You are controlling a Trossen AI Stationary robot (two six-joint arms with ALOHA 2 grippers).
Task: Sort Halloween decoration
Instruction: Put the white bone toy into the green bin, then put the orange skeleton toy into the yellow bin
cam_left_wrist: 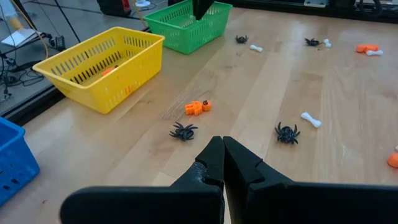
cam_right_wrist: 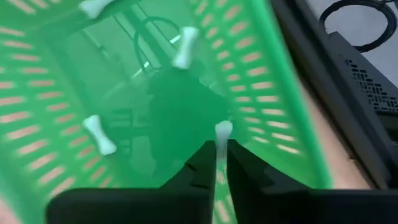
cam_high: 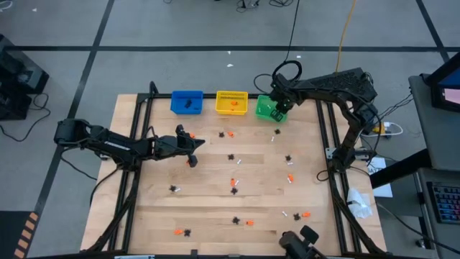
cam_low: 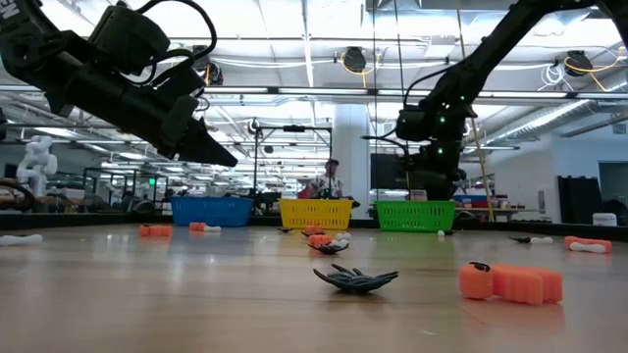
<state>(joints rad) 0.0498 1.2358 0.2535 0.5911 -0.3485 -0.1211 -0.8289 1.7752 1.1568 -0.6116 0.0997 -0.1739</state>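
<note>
We are seeing three plastic bins lining the far edge of the wooden table [cam_high: 215, 194]: a blue bin [cam_high: 187, 101], a yellow bin [cam_high: 231, 103] just beside it, and a green bin [cam_high: 267, 108] at the end of the row. Cables [cam_high: 291, 29] are trailing across the grey floor beyond. Far behind the table, a person [cam_low: 331, 178] is sitting in the room.

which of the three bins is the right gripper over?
The green bin, at the right end of the row. The right gripper hangs over it with a white bone between its fingers; the yellow bin and blue bin have no gripper above.
</note>
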